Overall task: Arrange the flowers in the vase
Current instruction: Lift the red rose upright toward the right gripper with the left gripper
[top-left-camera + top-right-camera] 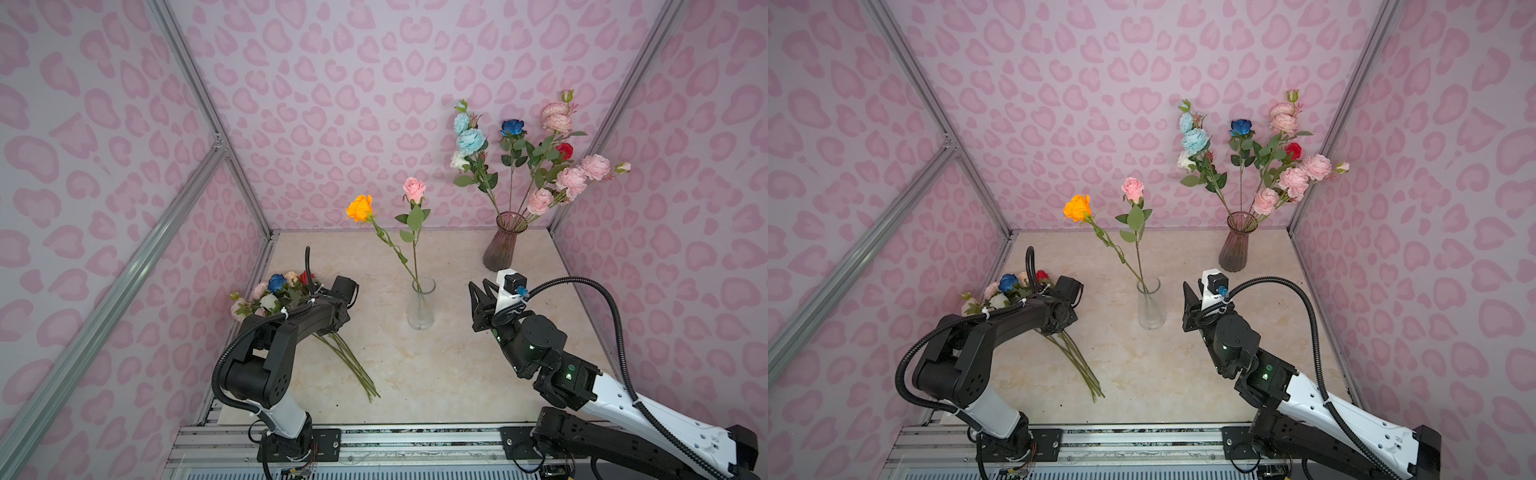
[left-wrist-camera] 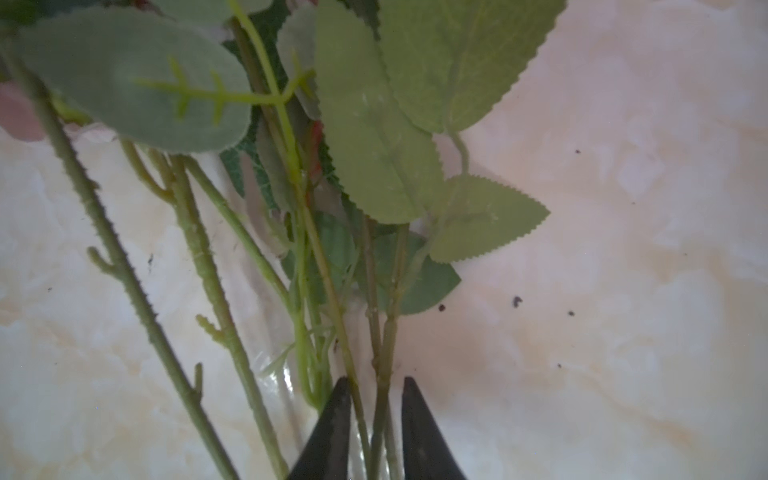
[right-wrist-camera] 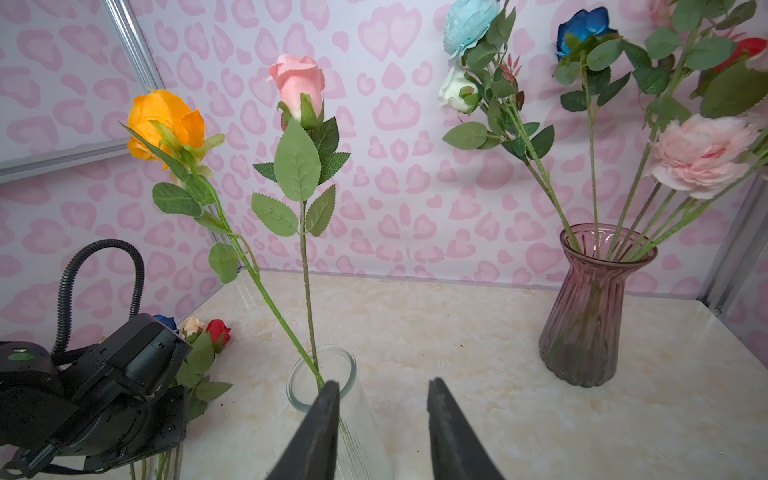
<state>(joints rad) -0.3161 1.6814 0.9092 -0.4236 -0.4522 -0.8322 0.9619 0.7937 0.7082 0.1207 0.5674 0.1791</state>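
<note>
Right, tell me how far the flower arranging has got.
Done: the orange rose and pink rose stand in the clear vase. In hand: the left end effector brackets two stems of the pile lying on the table; a firm grip isn't evident. Left: that whole pile. The right end effector is open and empty beside the clear vase.

Both top views evenly lit, soft and slightly dim, light source unclear. Frame rails (image 1: 193, 83) look straight, with no clear bowing toward the edges. Weak shadows on tabletop (image 1: 415, 374). Left wrist view hazy: leaves (image 2: 374, 145) beyond left gripper (image 2: 372, 386) blurred, stems (image 2: 386, 353) at its tips barely sharper. Right wrist view crisp and bright, with faint glare on clear vase (image 3: 291, 376) rim just ahead of right gripper (image 3: 382, 390).
</note>
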